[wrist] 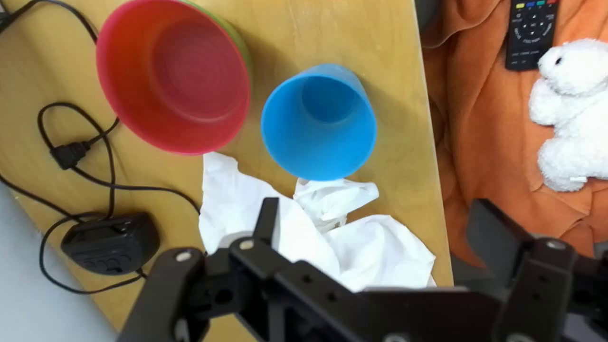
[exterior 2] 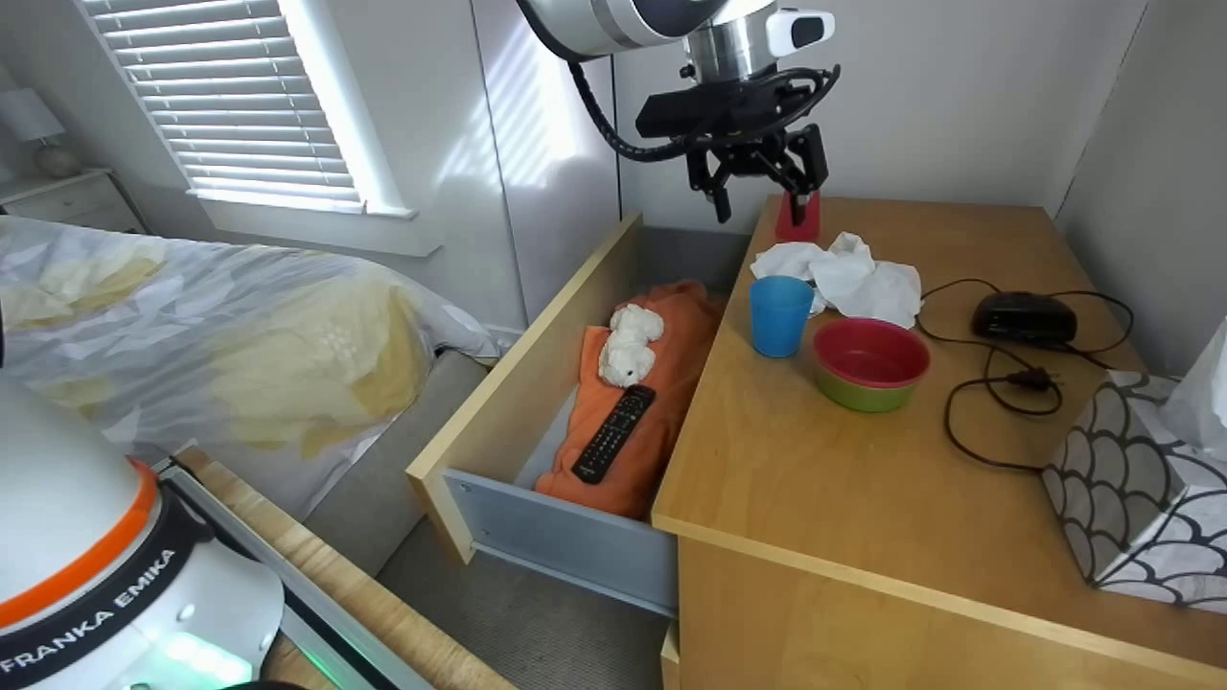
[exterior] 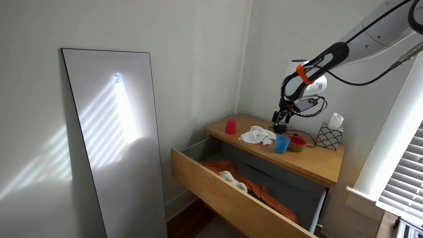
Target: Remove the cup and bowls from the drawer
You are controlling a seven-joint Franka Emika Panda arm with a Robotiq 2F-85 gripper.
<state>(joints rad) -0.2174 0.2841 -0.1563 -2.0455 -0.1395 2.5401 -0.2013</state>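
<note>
Clearly, from left to right, we have the open drawer, its orange cloth bearing a white plush toy and a black remote; on the dresser top, the blue cup, upright, and a red bowl nested in a green bowl. Around these we find a red cup, a crumpled white tissue just beside the blue cup, a corded black device and a tissue box. Our gripper hangs above, fingers spread wide.
</note>
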